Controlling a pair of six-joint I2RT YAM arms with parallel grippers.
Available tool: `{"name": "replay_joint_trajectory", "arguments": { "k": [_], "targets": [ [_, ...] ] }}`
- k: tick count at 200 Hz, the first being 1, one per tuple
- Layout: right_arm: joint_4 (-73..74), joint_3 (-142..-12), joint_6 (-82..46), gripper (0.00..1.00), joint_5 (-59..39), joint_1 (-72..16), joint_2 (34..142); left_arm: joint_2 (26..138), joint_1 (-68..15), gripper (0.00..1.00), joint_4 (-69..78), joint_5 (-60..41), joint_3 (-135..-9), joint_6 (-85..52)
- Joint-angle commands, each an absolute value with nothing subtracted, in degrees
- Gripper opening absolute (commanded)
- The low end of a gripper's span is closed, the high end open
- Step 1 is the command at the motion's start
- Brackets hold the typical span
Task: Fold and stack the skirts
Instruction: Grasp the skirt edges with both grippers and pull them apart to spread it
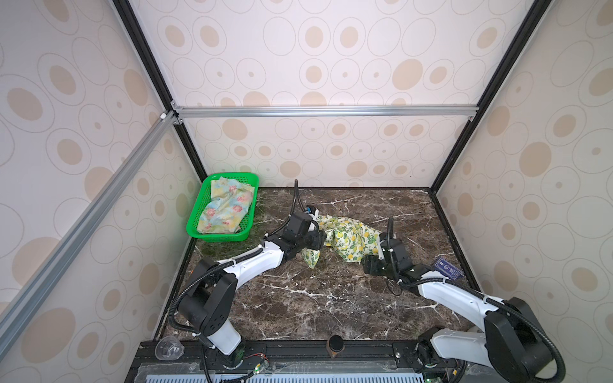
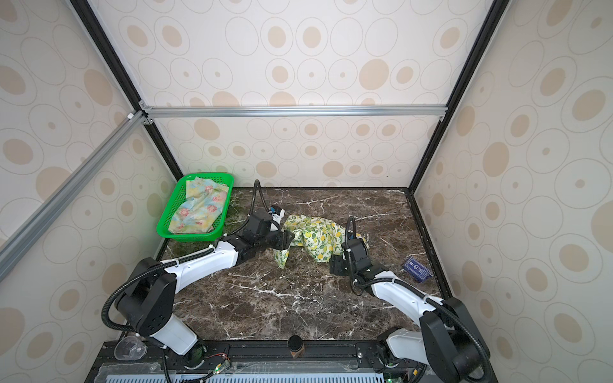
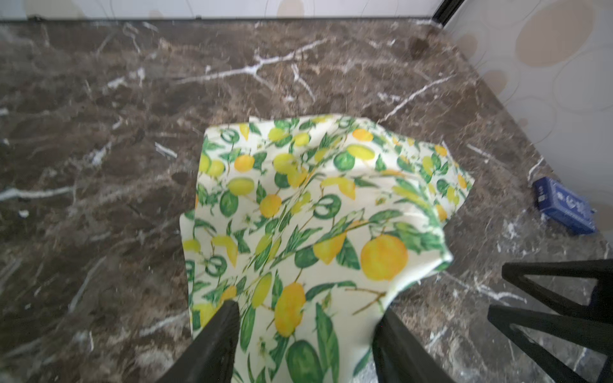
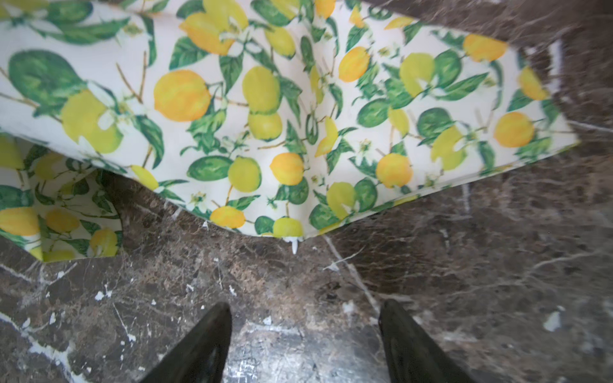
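The dark marble tabletop (image 1: 315, 305) is bare on the side of the lemon skirt that faces the arm bases, so I have broad open room there. Behind the skirt a narrower bare strip runs to the back wall. The green mesh basket (image 1: 219, 236) sits left of the lemon skirt in the back corner, apart from it. The lemon skirt (image 1: 348, 237) lies rumpled mid-tabletop, with one flap trailing toward the bases at its left end. The pink-flowered skirt (image 1: 225, 207) lies bunched inside the basket. My left end effector (image 3: 308, 306) stands wide at the lemon skirt's left end, cloth lying between its fingers, unpinched. My right end effector (image 4: 305, 306) is also wide, over bare marble just short of the skirt's near hem corner. A small blue packet (image 1: 447, 267) lies right of the skirt, near the side wall.
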State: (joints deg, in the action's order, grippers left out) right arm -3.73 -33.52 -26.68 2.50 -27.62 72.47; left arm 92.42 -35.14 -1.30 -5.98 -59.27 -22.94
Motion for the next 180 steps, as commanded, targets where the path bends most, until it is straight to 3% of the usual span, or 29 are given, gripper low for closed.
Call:
{"name": "replay_joint_trajectory", "arguments": {
  "k": [1,78,158,180],
  "targets": [
    [-2.6,-36.5,-28.4,0.74,2.3,-30.1,75.8,90.0,-35.0,0.63,-9.1,-6.3,-58.9,-24.2],
    [0.7,-41.3,-29.6,0.73,0.7,-30.7,85.2,86.1,-35.1,0.60,-15.3,-10.6,-49.9,-30.1],
    [1.4,-45.3,-28.7,0.73,5.2,-30.8,92.6,88.4,-35.1,0.55,-14.2,-7.3,-46.3,-32.2],
    [1.1,-46.5,-28.5,0.69,6.3,-30.8,94.5,89.7,-35.1,0.51,-12.6,-3.9,-46.1,-33.0]
  ]
}}
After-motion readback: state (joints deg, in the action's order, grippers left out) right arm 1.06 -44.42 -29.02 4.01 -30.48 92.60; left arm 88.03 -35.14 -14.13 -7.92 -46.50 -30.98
